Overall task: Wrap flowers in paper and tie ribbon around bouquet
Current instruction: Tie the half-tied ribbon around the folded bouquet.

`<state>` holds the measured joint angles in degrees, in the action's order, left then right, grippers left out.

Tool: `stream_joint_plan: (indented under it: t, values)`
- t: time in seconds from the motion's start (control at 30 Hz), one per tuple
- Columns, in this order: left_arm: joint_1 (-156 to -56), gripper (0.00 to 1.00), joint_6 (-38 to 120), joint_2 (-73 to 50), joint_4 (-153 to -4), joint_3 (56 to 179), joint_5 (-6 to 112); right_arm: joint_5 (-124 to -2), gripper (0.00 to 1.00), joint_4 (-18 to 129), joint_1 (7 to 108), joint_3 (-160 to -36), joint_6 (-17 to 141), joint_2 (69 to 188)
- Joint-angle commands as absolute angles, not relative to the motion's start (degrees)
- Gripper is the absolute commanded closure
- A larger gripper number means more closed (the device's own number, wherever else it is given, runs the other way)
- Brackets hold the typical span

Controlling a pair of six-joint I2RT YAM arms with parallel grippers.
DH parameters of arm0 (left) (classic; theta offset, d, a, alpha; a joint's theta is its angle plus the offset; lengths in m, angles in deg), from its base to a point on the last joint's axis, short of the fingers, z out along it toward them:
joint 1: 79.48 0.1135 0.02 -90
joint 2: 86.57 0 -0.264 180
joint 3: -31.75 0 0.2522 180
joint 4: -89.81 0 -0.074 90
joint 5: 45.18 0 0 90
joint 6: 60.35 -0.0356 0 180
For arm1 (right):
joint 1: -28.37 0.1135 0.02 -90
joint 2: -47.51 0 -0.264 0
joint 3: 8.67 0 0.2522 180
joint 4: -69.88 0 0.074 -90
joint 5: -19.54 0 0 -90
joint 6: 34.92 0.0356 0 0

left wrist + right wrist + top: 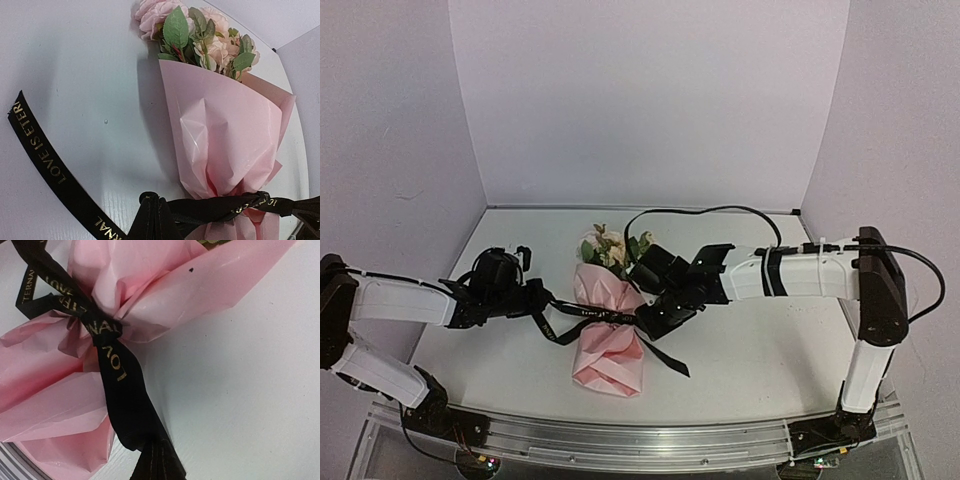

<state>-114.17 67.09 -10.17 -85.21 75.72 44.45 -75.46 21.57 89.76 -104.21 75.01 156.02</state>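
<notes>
Bouquet: flat on the desk, mid-scene between the arms; long axis far to near.
Flowers: at the far end, poking out of the cone.
Paper: pinched at the waist, flaring toward the near edge.
Ribbon: across the waist, square to the long axis, knotted; loose tail trailing near-right.
Left pincer: clamped on the left strand, left of the bouquet.
Right pincer: clamped on the right strand, just beside the knot, nearer than the left.
Key relation: knot directly between both pincers, strands leading inward.
Likely step: tightening the knot, pulling outward left and right.
Risk: paper crumpling, or bouquet dragged sideways by an uneven pull.
</notes>
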Motion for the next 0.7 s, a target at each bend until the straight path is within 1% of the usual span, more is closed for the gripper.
stream_joint_plan:
  t: [0.0,0.13,0.3,0.4,0.53,0.67]
  values:
    - [-113.27,1.00,67.75,-10.02,-84.05,75.42,42.82,-78.29,1.00,20.24,89.14,-103.13,77.16,153.47]
    - [-112.06,1.00,68.25,-9.17,-84.33,74.95,44.18,-78.98,1.00,19.07,88.74,-103.38,79.31,154.18]
    - [-111.71,1.00,68.49,-7.37,-85.04,75.54,44.64,-73.43,1.00,20.85,88.89,-105.26,82.72,156.62]
    - [-109.60,1.00,67.84,-5.74,-85.30,76.00,47.52,-71.64,1.00,21.70,89.21,-107.21,84.12,157.14]
    - [-107.64,1.00,66.76,-3.78,-85.28,77.28,49.92,-77.35,1.00,20.53,89.18,-107.84,86.51,156.00]
    - [-107.00,1.00,66.50,-3.08,-85.04,78.01,50.21,-82.13,1.00,18.94,88.51,-105.54,92.45,153.98]
